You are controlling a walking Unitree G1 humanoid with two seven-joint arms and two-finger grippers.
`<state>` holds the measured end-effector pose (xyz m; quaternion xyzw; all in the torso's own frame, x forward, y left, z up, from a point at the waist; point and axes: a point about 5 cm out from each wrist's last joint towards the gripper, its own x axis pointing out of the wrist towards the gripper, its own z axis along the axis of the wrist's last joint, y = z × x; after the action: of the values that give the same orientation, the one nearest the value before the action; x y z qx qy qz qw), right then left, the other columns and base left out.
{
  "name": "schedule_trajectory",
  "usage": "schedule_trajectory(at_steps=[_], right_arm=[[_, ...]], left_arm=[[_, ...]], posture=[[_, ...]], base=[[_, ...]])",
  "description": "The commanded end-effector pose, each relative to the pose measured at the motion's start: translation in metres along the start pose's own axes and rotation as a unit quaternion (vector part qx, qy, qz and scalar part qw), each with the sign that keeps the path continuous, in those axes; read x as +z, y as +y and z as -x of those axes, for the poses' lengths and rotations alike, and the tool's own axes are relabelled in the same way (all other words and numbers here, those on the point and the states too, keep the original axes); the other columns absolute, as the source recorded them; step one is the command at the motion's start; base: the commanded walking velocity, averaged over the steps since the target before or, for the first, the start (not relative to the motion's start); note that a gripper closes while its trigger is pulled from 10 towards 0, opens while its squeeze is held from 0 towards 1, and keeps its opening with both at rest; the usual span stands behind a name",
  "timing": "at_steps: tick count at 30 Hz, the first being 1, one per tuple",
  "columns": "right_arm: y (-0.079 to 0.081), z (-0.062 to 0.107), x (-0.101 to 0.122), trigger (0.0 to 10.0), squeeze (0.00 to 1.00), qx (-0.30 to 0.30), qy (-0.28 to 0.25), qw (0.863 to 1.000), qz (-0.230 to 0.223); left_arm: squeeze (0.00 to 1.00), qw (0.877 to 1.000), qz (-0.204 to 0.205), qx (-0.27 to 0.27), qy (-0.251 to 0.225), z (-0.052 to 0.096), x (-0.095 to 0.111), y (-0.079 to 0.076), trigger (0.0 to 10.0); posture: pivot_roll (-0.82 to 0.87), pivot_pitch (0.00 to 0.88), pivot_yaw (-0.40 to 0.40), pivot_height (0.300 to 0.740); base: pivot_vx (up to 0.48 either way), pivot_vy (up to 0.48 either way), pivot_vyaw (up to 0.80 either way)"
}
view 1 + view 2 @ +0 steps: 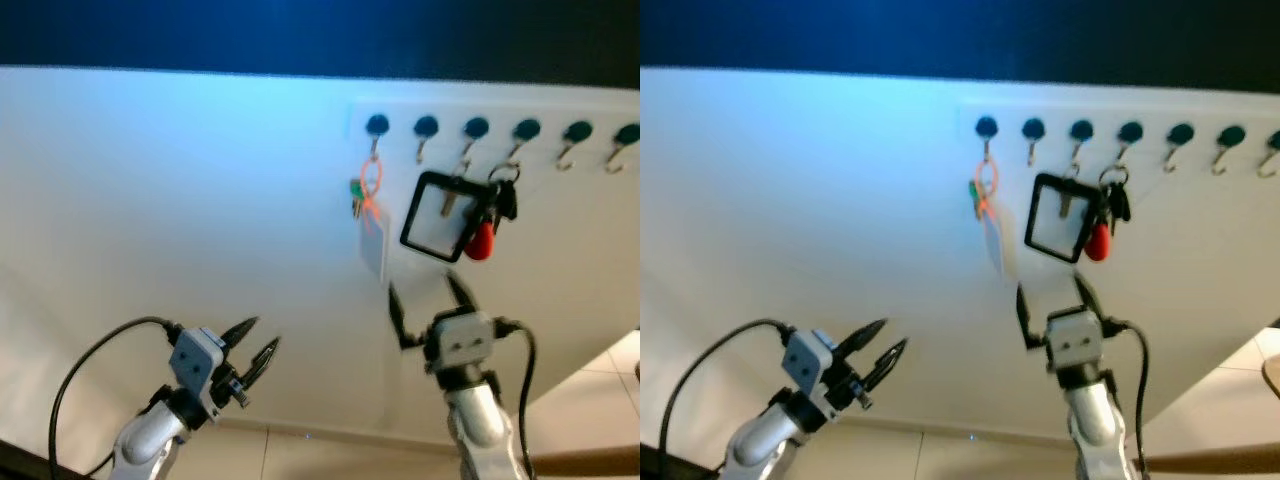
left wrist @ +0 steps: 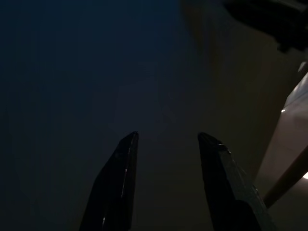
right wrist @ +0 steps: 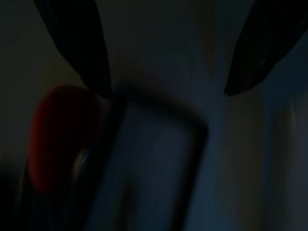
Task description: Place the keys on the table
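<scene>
A row of dark hooks [image 1: 476,128] runs along a white wall. A bunch of black keys with a red fob [image 1: 482,240] hangs from one hook, next to a black-framed square tag [image 1: 438,216]. Further left hangs an orange ring with a green key and a pale tag [image 1: 368,205]. My right gripper [image 1: 422,287] is open, raised just below the black-framed tag and apart from it. In the right wrist view the red fob [image 3: 62,130] and the tag frame [image 3: 149,159] lie just beyond the spread fingers. My left gripper [image 1: 265,333] is open and empty, low on the left.
The wall [image 1: 200,200] is bare to the left of the hooks. Several hooks to the right [image 1: 576,132] carry nothing. Tiled floor [image 1: 610,370] shows at the lower right, with a rounded wooden edge [image 1: 1272,375] beside it.
</scene>
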<state>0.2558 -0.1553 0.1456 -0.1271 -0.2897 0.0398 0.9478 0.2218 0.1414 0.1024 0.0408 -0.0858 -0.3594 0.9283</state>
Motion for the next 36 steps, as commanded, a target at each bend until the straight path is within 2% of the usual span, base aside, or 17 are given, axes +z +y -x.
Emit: schedule_trajectory(at_steps=[1, 4, 7, 11, 14, 17, 20, 21, 23, 30, 36], right_arm=[[0.002, 0.008, -0.001, 10.0, 0.00, 0.002, 0.014, 1.000, -0.002], [0.005, 0.016, 0.001, 10.0, 0.00, 0.008, 0.023, 1.000, -0.006], [0.008, 0.038, -0.004, 10.0, 0.00, 0.026, 0.060, 0.998, -0.009], [0.006, 0.050, -0.001, 10.0, 0.00, 0.027, 0.083, 0.996, -0.012], [0.002, 0.057, 0.002, 10.0, 0.00, 0.019, 0.092, 0.995, -0.015], [-0.002, 0.056, 0.009, 10.0, 0.00, 0.009, 0.083, 0.996, -0.022], [-0.008, 0.048, 0.024, 10.0, 0.00, 0.000, 0.057, 0.998, -0.030], [-0.012, 0.041, 0.036, 10.0, 0.00, -0.002, 0.035, 0.999, -0.036], [-0.014, 0.038, 0.043, 10.0, 0.00, -0.001, 0.024, 0.999, -0.041], [-0.014, 0.032, 0.065, 10.0, 0.00, 0.027, -0.007, 0.998, -0.056], [-0.010, 0.028, 0.073, 10.0, 0.00, 0.047, -0.011, 0.996, -0.072]], left_arm=[[0.00, 1.000, 0.001, -0.015, 0.012, 0.004, 0.001, -0.002, 10.0], [0.00, 1.000, 0.004, -0.029, 0.007, 0.003, 0.006, -0.008, 10.0], [0.00, 0.999, 0.006, -0.049, 0.012, 0.003, 0.011, -0.016, 10.0], [0.00, 0.998, 0.012, -0.052, 0.025, 0.006, 0.018, -0.019, 10.0], [0.00, 0.999, 0.001, -0.044, 0.024, 0.007, 0.022, -0.019, 10.0], [0.00, 0.999, 0.004, -0.035, 0.016, 0.007, 0.024, -0.019, 10.0], [0.00, 1.000, 0.003, -0.028, 0.003, 0.007, 0.029, -0.018, 10.0], [0.00, 1.000, 0.000, -0.024, -0.009, 0.006, 0.035, -0.017, 10.0], [0.00, 1.000, -0.003, -0.022, -0.016, 0.005, 0.039, -0.017, 10.0], [0.00, 0.999, -0.007, -0.005, -0.038, 0.006, 0.054, -0.016, 10.0], [0.00, 0.999, -0.007, 0.002, -0.040, 0.007, 0.056, -0.016, 10.0]], posture=[[0.02, 0.098, 0.014, 0.740], [0.01, 0.100, 0.015, 0.740], [0.01, 0.107, 0.013, 0.740], [0.01, 0.107, 0.011, 0.740], [0.01, 0.109, 0.013, 0.740], [0.01, 0.110, 0.015, 0.740], [0.00, 0.111, 0.020, 0.740], [0.00, 0.113, 0.023, 0.740], [0.00, 0.114, 0.024, 0.740], [0.00, 0.118, 0.025, 0.740], [0.01, 0.118, 0.019, 0.740]], base=[[0.000, 0.000, 0.00], [0.000, 0.000, 0.00], [0.000, 0.000, 0.00], [0.000, 0.000, 0.00], [0.000, 0.000, 0.00], [0.000, 0.000, 0.00], [0.000, 0.000, 0.00], [0.000, 0.000, 0.00], [0.000, 0.000, 0.00], [0.000, 0.000, 0.00], [0.000, 0.000, 0.00]])
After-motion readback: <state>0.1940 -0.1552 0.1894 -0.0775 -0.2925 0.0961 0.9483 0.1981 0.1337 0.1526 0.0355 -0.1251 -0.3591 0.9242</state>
